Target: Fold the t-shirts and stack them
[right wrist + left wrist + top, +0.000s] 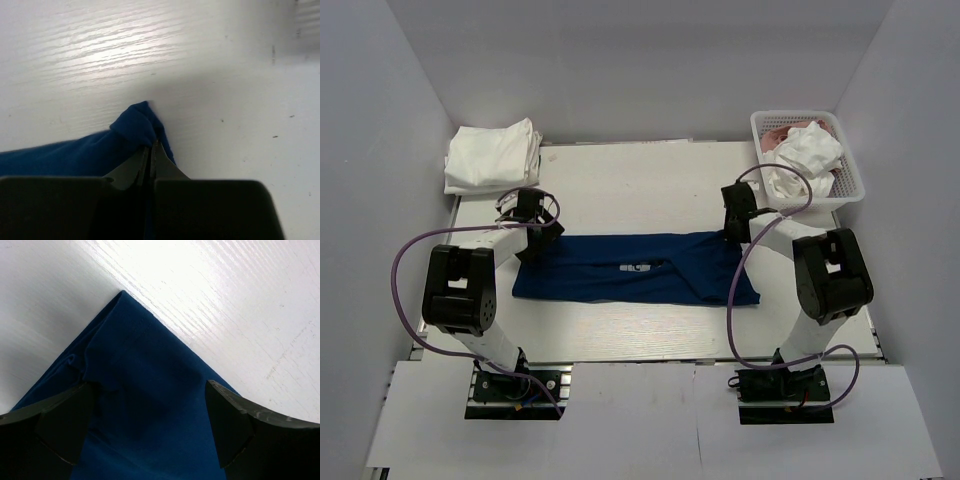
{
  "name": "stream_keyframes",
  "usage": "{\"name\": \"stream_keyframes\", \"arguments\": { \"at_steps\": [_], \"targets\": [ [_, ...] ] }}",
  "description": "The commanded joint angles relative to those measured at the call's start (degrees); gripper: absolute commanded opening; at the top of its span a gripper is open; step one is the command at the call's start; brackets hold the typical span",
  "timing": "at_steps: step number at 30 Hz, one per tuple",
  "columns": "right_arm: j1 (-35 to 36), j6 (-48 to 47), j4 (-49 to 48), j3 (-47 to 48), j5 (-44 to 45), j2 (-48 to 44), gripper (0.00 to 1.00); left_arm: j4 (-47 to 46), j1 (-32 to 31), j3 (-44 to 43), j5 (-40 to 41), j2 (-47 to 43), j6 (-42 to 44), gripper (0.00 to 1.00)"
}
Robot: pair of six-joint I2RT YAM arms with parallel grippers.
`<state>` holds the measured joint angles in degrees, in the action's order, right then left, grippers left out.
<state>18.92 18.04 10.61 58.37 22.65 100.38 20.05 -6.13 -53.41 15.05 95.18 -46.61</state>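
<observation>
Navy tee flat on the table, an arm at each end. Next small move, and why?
Probably close the left gripper: it stands open astride a corner of the navy tee, while the right gripper is already shut on the other end's corner. Both likely need a pinch before lifting.

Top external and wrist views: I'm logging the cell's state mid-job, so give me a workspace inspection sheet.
Surface: white table, a few small dark specks.
Job's things: navy t-shirt laid flat mid-table; white t-shirts stacked at the far left corner.
Clutter: white basket at far right, white and pink cloth inside.
Grippers: left gripper open over a navy t-shirt corner; right gripper shut on its other end.
Cables: purple cables loop at both arms.
Surroundings: white walls on three sides.
</observation>
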Motion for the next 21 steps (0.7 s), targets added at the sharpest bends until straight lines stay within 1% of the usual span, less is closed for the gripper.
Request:
{"name": "stream_keyframes", "arguments": {
  "at_steps": [1,2,4,5,6,7,10,11,12,13,15,19,21],
  "targets": [
    [-1.51,4.9,-1.02,1.31,3.3,-2.46,0.0,4.99,1.11,3.13,1.47,2.73,-1.46,1.0],
    [-1.78,4.98,-2.86,0.26,0.4,-4.47,0.0,6.13,1.12,3.66,1.47,2.73,-2.08,1.0],
    [-3.44,4.98,-3.67,-0.36,-1.64,-5.54,0.0,7.97,1.65,3.66,4.97,2.73,-3.13,1.0],
    [-3.88,4.55,-3.76,-0.8,-4.26,-6.07,0.0,9.46,1.65,3.66,5.77,2.73,-3.14,1.0],
    [-5.28,2.28,-4.71,-1.15,-4.98,-6.94,0.0,10.09,1.65,3.14,6.3,2.73,-3.75,1.0],
    [-5.99,1.65,-5.24,-1.41,-8.12,-7.12,0.0,10.09,1.65,3.13,6.83,2.73,-4.45,1.0],
    [-8.53,0.16,-8.75,-2.99,-12.97,-6.95,0.0,12.37,1.65,2.43,7.45,2.73,-4.98,1.0],
    [-9.5,-0.11,-11.64,-4.3,-19.34,-6.6,0.0,13.07,1.65,2.43,8.23,2.73,-4.98,1.0],
    [-9.95,-0.37,-12.8,-5.71,-21.66,-6.6,0.0,13.08,1.65,2.43,8.76,2.13,-5.5,1.0],
    [-11.17,-0.64,-15.42,-6.24,-26.65,-6.25,0.0,13.08,1.65,2.43,8.77,2.12,-5.51,1.0],
    [-12.32,-0.72,-18.85,-7.74,-33.95,-5.72,0.0,13.08,1.65,2.43,8.77,0.81,-5.51,1.0],
    [-14.34,-0.73,-20.8,-7.22,-39.96,-2.39,0.0,13.08,1.65,2.43,8.77,0.19,-5.51,1.0],
    [-14.61,-1.26,-19.06,-5.12,-41.89,-1.68,0.1,12.47,1.04,1.82,8.16,-0.51,-4.98,1.0]
  ]
}}
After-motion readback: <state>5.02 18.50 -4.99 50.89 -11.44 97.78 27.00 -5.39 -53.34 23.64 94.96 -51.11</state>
